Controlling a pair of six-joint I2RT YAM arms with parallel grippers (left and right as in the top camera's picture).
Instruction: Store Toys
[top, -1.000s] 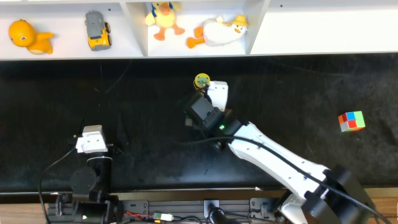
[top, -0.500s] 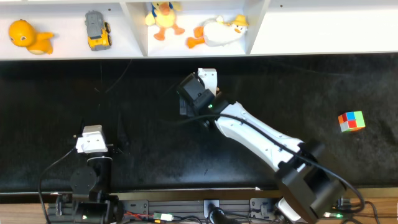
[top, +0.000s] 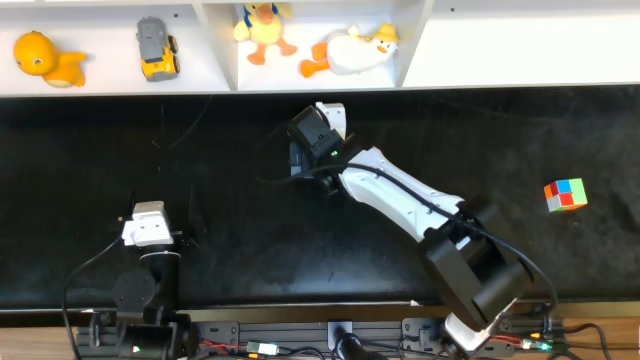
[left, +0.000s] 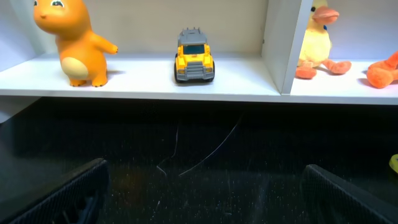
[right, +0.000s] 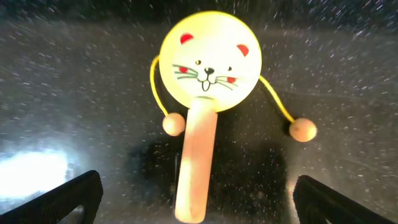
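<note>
the right gripper (right: 196, 182) hangs over the cat-face rattle drum (right: 210, 67), fingers spread wide, one either side of the wooden handle (right: 194, 155), nothing pinched yet. the toy lies flat on the black table (right: 56, 68), around 12 o'clock of the table's middle, just short of the white shelf (top: 500, 62).

the risk as it looks: the handle is smooth, rounded wood, and a pinch too near its free end could let the wider disc tip and swing. the two wooden beads (right: 303, 129) lie out on thin yellow strings, loose, apt to snag a finger or catch the shelf lip on the way in. the disc face is glossy, hard and flat, and the table surface looks glossy and speckled.

over at 8 o'clock the left gripper (left: 205, 186) sits raised, fingers spread too, holding nothing, facing the shelf. a multicoloured cube (top: 565, 194) sits at 3 o'clock.
</note>
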